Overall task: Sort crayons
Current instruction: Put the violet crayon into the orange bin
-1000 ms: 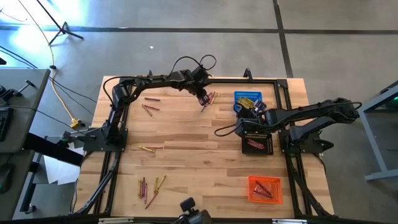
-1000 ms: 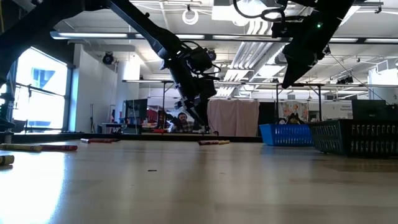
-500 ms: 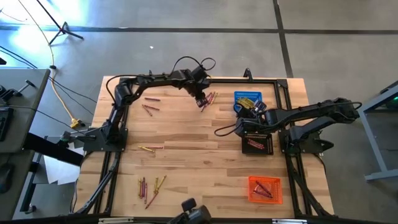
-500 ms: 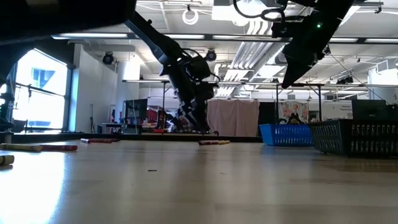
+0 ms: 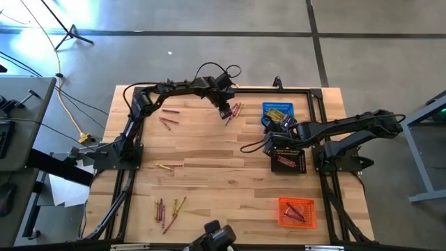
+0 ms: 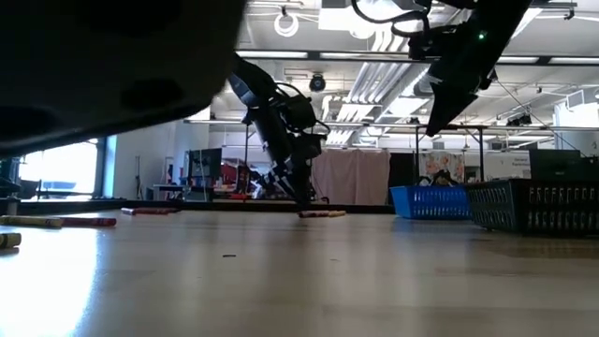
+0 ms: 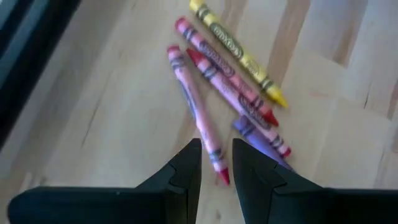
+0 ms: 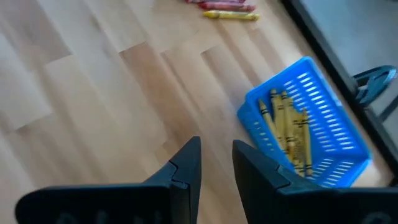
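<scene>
Nearest your side of the table [image 5: 209,167] lie the untouched groups: a loose bunch of crayons [image 5: 169,210] at the front left, and the orange basket [image 5: 297,212] at the front right with a few red sticks already in it. A step further in, a lone pair of crayons [image 5: 168,166] sits mid-left, and the black basket [image 5: 288,160] holds reddish ones.

Now your right gripper [image 8: 216,163]: it hangs by the black basket and the blue basket [image 8: 311,124], fingers a narrow slot apart, nothing between them, just waiting. The blue one holds the yellows.

Further back, here is the action. Your left gripper [image 7: 216,163] hovers right over the far cluster of crayons [image 5: 234,110], which the wrist view shows as a small fan: a yellow crayon [image 7: 239,54], two red ones, a pink crayon [image 7: 198,115] and a purple one partly tucked under. The fingers stand slightly parted and empty, with the pink crayon's end lying in line with the gap between them. A last trio of crayons [image 5: 167,116] rests at the far left.

So I'd call this the approach to a pick, not yet a grasp. Next, you need to drop straight down so the fingers straddle only that pink stick, then close. Its neighbours lie close by, so keep the fingers clear of the red ones or you may lift two.
</scene>
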{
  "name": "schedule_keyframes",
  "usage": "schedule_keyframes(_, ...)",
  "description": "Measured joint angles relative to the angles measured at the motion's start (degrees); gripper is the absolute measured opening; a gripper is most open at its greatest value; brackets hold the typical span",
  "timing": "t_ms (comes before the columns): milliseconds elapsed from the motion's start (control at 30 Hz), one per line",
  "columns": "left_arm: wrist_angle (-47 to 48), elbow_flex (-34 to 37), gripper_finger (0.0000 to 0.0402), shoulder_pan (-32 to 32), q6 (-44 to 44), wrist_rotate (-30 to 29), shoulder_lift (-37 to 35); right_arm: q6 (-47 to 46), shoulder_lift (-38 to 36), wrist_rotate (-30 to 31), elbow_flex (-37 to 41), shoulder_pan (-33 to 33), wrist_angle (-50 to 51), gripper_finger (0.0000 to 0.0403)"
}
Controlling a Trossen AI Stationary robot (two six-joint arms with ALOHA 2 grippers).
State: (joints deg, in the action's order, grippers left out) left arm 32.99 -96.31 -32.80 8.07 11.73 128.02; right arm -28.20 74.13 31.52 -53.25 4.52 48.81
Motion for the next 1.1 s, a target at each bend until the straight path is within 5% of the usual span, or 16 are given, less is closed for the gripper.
schedule_keyframes(400,12.5,-14.0,0.0076,-2.7,-0.3,13.8,8.3,0.0,0.0,-8.9,0.0,0.0,-0.6,0.0078)
schedule_keyframes(1100,14.7,-16.8,0.0076,-4.3,-6.0,11.1,9.4,-0.2,0.0,-10.2,0.0,0.0,-1.7,0.0078)
